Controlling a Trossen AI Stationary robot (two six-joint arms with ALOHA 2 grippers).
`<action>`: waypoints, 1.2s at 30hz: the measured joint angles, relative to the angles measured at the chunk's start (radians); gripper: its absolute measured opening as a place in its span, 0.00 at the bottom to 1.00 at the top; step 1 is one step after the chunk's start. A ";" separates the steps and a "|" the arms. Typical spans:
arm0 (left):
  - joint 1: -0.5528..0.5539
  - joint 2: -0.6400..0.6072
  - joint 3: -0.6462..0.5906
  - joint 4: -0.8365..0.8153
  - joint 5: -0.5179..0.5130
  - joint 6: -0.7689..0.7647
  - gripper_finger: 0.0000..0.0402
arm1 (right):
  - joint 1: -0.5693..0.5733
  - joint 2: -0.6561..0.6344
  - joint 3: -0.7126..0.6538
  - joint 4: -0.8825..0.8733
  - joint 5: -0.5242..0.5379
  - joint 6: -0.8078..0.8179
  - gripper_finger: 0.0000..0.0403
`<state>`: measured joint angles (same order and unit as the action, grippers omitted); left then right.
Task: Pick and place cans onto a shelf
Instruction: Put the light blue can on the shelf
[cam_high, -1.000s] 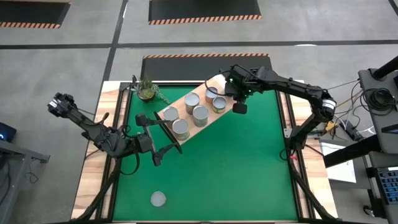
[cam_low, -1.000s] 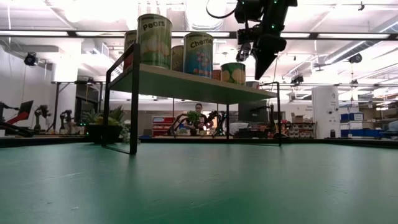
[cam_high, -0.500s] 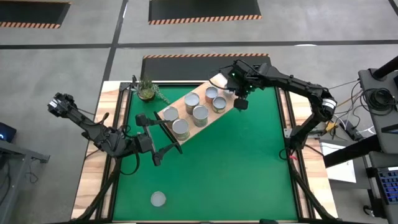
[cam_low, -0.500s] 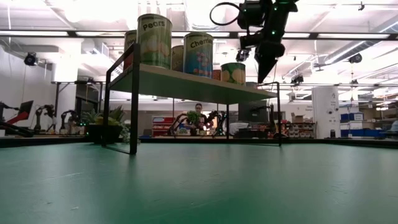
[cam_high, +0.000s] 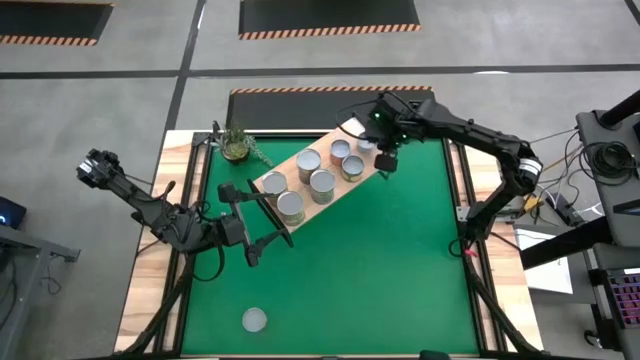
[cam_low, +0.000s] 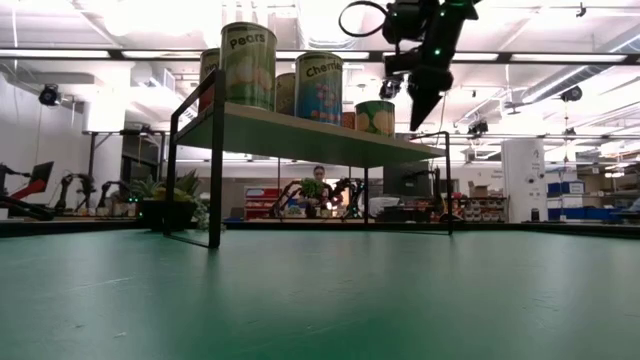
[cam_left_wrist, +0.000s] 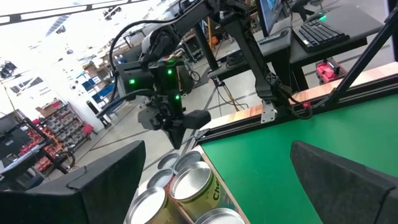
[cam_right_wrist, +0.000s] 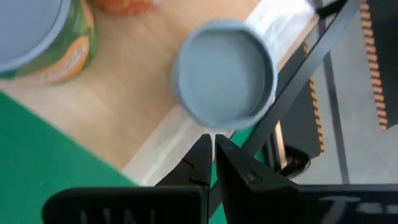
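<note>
A light-wood shelf (cam_high: 345, 133) on a thin black frame stands slanted at the far side of a green table mat (cam_high: 400, 270). Several silver-topped cans (cam_high: 322, 181) stand on it in a cluster. One more can (cam_high: 254, 320) sits alone on the mat near the front edge, well apart. The right gripper (cam_high: 385, 162) hovers over the shelf's right end, fingers pressed together, holding nothing. The left gripper (cam_high: 268, 234) is held high beside the shelf's left end, fingers spread wide, empty.
</note>
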<state>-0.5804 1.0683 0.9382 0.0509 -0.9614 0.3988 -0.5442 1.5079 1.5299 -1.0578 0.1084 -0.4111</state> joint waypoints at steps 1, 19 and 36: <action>0.000 0.000 0.000 0.000 0.000 0.000 0.95 | 0.000 -0.005 0.000 -0.014 0.000 0.007 0.02; 0.000 0.000 0.000 0.000 0.000 0.002 0.95 | -0.003 -0.017 -0.104 0.129 0.042 -0.019 0.02; 0.000 0.000 0.000 0.000 0.000 0.004 0.95 | -0.006 -0.017 -0.106 0.232 0.051 -0.035 0.02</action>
<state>-0.5805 1.0683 0.9382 0.0505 -0.9611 0.4026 -0.5507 1.4906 1.4237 -0.8263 0.1593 -0.4458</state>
